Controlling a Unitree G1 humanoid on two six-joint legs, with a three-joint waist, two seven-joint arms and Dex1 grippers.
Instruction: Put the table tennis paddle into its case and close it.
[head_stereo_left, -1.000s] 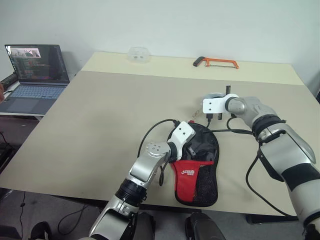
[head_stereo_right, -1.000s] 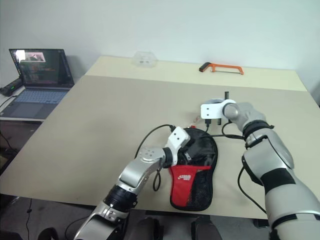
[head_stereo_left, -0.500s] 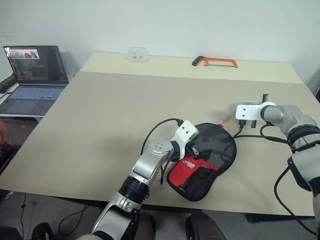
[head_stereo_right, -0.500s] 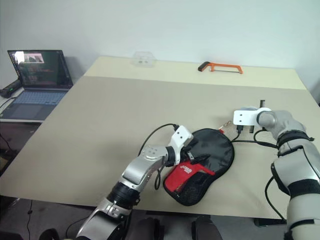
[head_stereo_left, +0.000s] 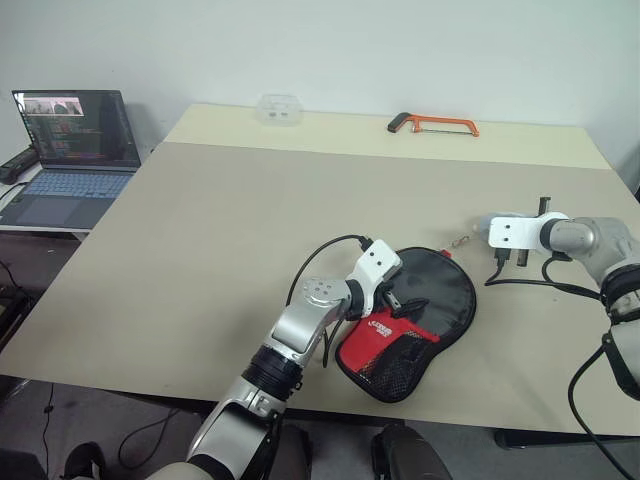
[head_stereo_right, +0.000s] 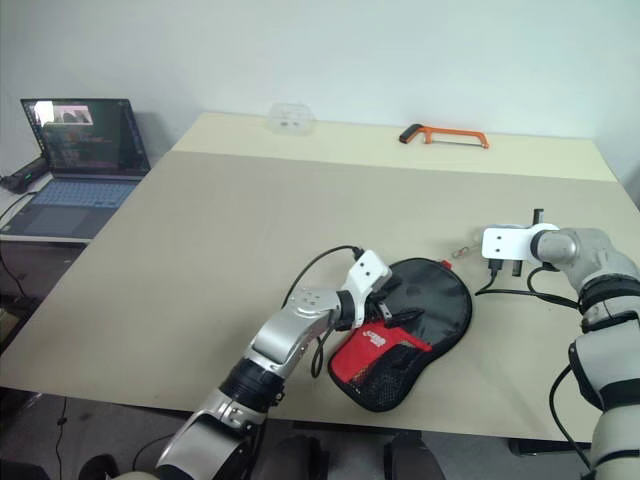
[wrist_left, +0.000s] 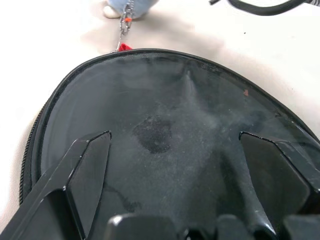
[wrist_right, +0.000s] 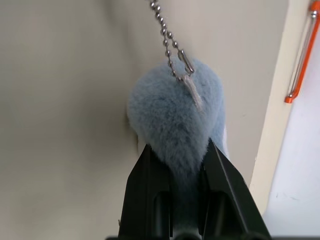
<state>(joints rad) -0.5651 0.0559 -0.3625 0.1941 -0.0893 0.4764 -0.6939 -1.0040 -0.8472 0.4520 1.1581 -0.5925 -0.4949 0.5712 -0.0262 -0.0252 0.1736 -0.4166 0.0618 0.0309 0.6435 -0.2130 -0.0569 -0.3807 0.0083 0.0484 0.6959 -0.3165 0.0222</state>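
Observation:
The case lies flat near the table's front edge, its black round end toward the right and its red mesh handle end toward me. My left gripper stands open with both fingers resting on the case's clear side. Something dark lies under that plastic. The table tennis paddle is hidden, and I cannot tell whether that dark face is it. My right gripper is shut on a small light-blue plush pouch. A bead chain runs from the pouch to the case's round end.
An orange hacksaw and a clear plastic box lie along the table's far edge. An open laptop stands on a side table at the left. Black cables trail over the table by my right arm.
My right gripper has moved to the right with the plush pouch. The chain pulled the case's round end round to the right. My left gripper stayed on the case.

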